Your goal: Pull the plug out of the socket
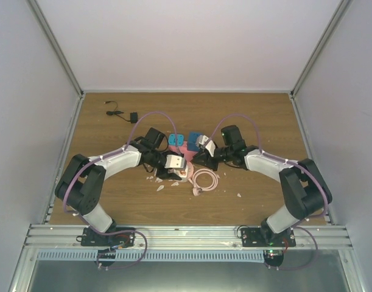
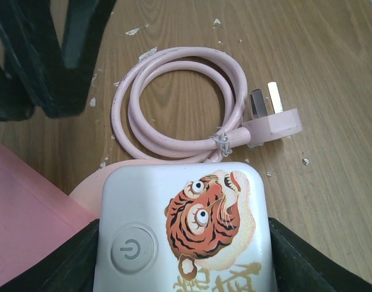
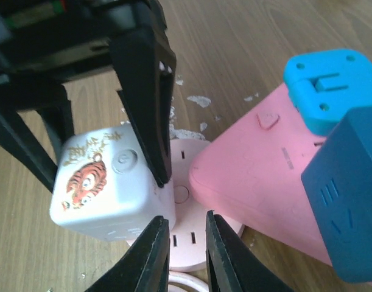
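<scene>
My left gripper (image 2: 182,243) is shut on a white cube plug with a tiger sticker (image 2: 186,225), one finger on each side. The cube sits on a small round pale-pink disc (image 3: 198,243). The salmon-pink triangular socket (image 3: 259,176) lies just beside the disc and carries two blue plugs (image 3: 332,85) (image 3: 350,194). My right gripper (image 3: 186,218) hovers over the disc between cube and socket, its fingers a narrow gap apart with nothing between them. In the top view the left gripper (image 1: 173,164) and right gripper (image 1: 198,158) meet mid-table at the socket (image 1: 184,149).
A coiled pale-pink cable (image 2: 173,149) with a three-pin plug (image 2: 274,125) lies just to the right of the cube; it also shows in the top view (image 1: 216,179). A black cable (image 1: 115,112) lies at the back left. White chips are scattered on the wood.
</scene>
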